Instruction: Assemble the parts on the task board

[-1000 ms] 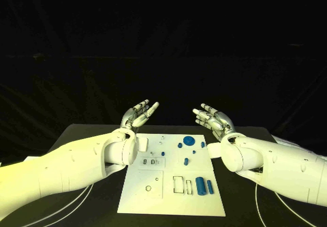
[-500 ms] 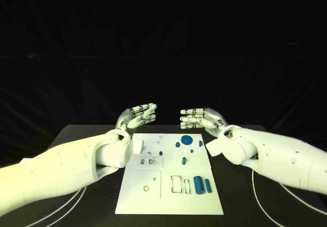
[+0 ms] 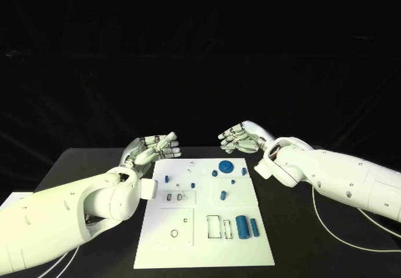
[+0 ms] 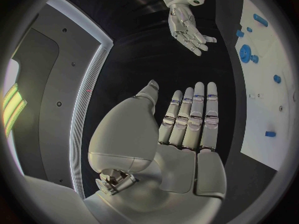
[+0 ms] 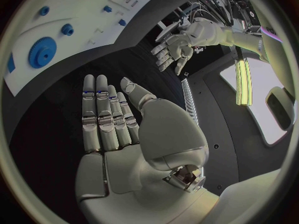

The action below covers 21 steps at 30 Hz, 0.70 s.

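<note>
Both robot hands hover beyond the far edge of the task board (image 3: 204, 217) — left robot hand (image 3: 153, 147) and right robot hand (image 3: 240, 136) released, grasping nothing — while the blue parts (image 3: 244, 225) lie on the board, mid-surface (image 3: 313, 243).

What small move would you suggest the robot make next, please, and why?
Probably lower the right hand toward the blue gear at the task board's far end. Both hands are empty, fingers apart, raised beyond the board; the left hand is no closer to any part, and the gear lies nearest the right hand.
</note>
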### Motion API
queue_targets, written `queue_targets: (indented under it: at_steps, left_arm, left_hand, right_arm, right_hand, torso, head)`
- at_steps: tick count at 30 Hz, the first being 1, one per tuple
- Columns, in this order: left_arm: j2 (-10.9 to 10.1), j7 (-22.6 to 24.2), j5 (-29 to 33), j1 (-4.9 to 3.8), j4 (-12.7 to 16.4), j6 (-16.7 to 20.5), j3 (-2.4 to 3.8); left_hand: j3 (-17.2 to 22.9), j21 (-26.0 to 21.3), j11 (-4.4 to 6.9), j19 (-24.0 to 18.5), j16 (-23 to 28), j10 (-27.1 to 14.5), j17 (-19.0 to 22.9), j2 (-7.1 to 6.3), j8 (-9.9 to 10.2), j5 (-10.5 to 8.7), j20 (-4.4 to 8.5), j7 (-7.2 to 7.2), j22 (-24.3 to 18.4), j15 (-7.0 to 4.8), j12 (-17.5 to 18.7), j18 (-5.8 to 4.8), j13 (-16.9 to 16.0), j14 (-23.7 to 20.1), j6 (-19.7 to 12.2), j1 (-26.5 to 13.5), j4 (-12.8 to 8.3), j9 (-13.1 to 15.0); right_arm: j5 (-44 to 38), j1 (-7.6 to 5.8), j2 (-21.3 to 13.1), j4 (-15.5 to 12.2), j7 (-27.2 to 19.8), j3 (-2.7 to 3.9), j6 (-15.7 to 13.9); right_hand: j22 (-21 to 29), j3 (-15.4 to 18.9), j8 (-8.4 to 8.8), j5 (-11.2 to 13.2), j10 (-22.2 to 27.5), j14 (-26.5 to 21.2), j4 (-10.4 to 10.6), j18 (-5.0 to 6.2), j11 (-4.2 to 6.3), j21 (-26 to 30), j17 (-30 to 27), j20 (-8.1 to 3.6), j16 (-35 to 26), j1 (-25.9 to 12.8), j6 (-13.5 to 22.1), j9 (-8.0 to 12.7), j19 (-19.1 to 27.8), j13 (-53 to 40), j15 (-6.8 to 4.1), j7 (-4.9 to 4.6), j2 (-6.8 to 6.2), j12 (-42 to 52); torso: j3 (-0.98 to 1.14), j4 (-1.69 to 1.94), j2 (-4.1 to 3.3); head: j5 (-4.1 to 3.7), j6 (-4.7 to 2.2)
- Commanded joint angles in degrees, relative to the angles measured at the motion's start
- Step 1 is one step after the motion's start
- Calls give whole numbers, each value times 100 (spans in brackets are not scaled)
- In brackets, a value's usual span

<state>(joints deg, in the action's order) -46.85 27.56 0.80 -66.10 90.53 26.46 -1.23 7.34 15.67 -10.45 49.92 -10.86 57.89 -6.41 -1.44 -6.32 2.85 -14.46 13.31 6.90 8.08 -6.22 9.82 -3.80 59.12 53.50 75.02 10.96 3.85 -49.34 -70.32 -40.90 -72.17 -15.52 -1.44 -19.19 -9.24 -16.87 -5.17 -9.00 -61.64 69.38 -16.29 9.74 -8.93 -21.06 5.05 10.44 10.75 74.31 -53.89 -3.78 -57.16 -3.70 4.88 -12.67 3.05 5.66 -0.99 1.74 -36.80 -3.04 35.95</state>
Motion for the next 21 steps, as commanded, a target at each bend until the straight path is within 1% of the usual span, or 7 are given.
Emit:
queue_targets:
  at_steps: [1,3,7,8,11,16,21]
  left_arm:
    - [-85,56,34,-9,230,-208,11]
    - [-143,42,67,-11,363,-219,16]
    - [-232,22,157,-13,588,-229,30]
    - [-264,13,184,-15,670,-234,38]
    - [-313,-3,209,-28,800,-243,49]
    - [-358,-14,222,-52,945,-252,61]
    - [-384,-25,242,-59,1004,-261,66]
  left_hand:
    - [-6,18,10,61,-15,60,-6,-2,-31,22,9,3,4,-12,-10,75,-9,60,60,34,-27,0]
    - [-6,18,10,61,-15,60,-6,-2,-31,22,9,3,4,-12,-10,75,-9,60,60,34,-27,0]
    - [-7,15,10,64,-8,64,-6,2,-26,22,10,2,0,-13,-3,74,-8,61,66,39,-35,-1]
    - [-7,14,11,65,-7,65,-6,2,-26,22,11,2,0,-13,-2,74,-8,62,67,40,-37,-1]
    - [-7,14,11,65,-7,66,-6,3,-25,22,11,2,0,-13,-2,74,-8,62,67,40,-37,-1]
    - [-8,11,11,68,-2,70,-7,5,-22,22,12,3,-3,-13,3,74,-7,64,71,43,-44,-2]
    - [-9,11,10,69,0,70,-7,6,-21,22,12,4,-4,-13,4,74,-7,64,72,43,-45,-2]
  right_arm:
    - [-1472,-57,35,45,533,9,89]
    - [-1873,-101,64,71,680,15,207]
    - [-2648,-159,126,78,953,20,440]
    - [-2969,-179,147,59,1079,21,558]
    - [-3540,-216,183,13,1317,22,795]
    - [-4270,-247,219,-68,1611,22,1171]
    - [-4642,-252,249,-119,1758,22,1456]
  right_hand:
    - [-468,-26,52,-102,-494,1040,-10,61,200,-894,266,-348,334,81,-327,-12,-622,-11,-326,146,-211,-92]
    - [-609,-19,65,-114,-582,1273,-2,65,248,-1139,372,-422,442,66,-383,-11,-709,-9,-386,176,-227,-119]
    - [-791,-11,82,-120,-704,1572,16,68,305,-1459,550,-494,627,3,-468,-10,-815,-11,-455,219,-262,-155]
    - [-872,-27,102,-128,-736,1625,19,65,321,-1596,644,-516,698,-31,-495,-7,-819,-8,-472,232,-285,-184]
    - [-978,-42,111,-127,-780,1711,36,69,354,-1788,810,-533,884,-102,-547,-10,-866,-10,-506,275,-318,-197]
    - [-1172,-138,138,-140,-770,1703,50,76,402,-2131,1252,-564,1447,-212,-606,-8,-895,-6,-537,328,-389,-209]
    - [-1235,-178,157,-117,-525,1643,64,69,372,-2243,1429,-547,1628,-284,-552,1,-857,14,-522,349,-455,-230]
  torso:
    - [-18,77,-157]
    - [-26,101,-203]
    - [-47,127,-271]
    - [-57,140,-297]
    - [-77,166,-351]
    - [-112,214,-422]
    - [-141,249,-486]
  head:
    - [-49,-36]
    - [-69,-56]
    - [-89,-82]
    - [-102,-88]
    - [-133,-107]
    - [-182,-103]
    - [-223,-95]
